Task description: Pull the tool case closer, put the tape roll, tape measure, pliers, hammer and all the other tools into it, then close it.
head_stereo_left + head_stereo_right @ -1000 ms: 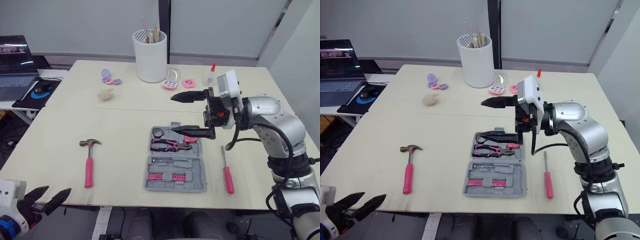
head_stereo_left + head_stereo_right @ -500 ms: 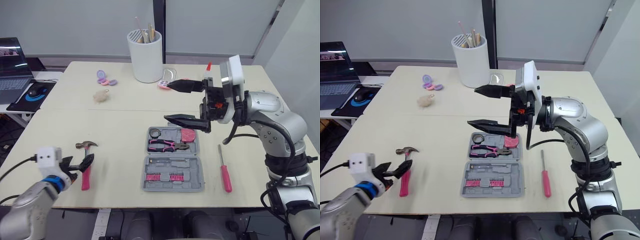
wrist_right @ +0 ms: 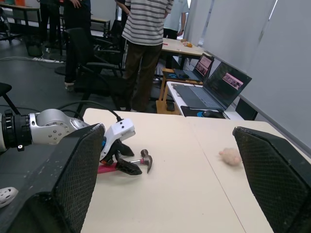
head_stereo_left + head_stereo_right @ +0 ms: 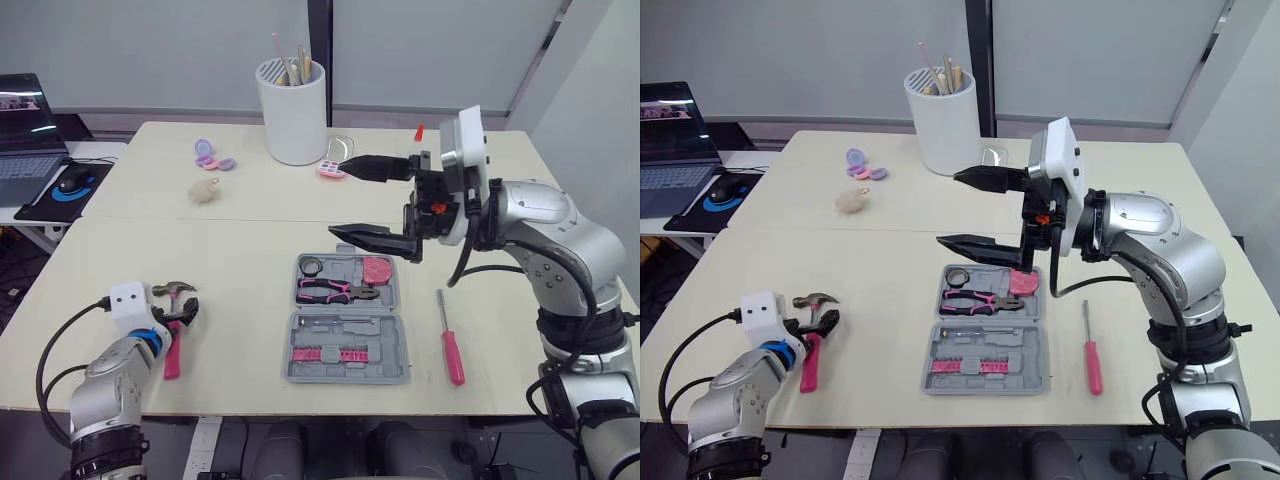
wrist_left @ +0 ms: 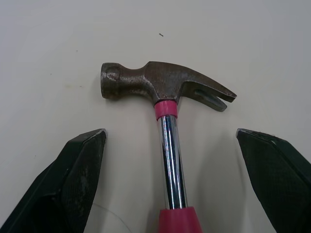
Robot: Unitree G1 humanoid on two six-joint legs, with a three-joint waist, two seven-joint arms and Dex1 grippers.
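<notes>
One wide pale table (image 4: pixel 250 240) carries everything. Near its front edge the grey tool case (image 4: pixel 349 326) lies open and flat, its two halves one behind the other. My right gripper (image 4: pixel 340 198) hangs in the air above the far half of the case, its two fingers spread wide and holding nothing. At the back of the table stands a tall white pot (image 4: pixel 297 115) with sticks in it.

To the left of the case, well apart from it, the hammer (image 5: pixel 146 80) lies flat on the table with its pink grip toward the front edge. My left gripper (image 5: pixel 170 133) is down at it, fingers wide open, one on each side of the shiny shaft just below the head; neither finger touches the shaft.

Right of the case, just beside it, the pink-handled screwdriver (image 4: pixel 449 340) lies on the table. Inside the far half of the case are the pink-handled pliers (image 4: pixel 335 291), a pink round tool (image 4: pixel 375 270) and a small dark ring (image 4: pixel 314 265).
</notes>
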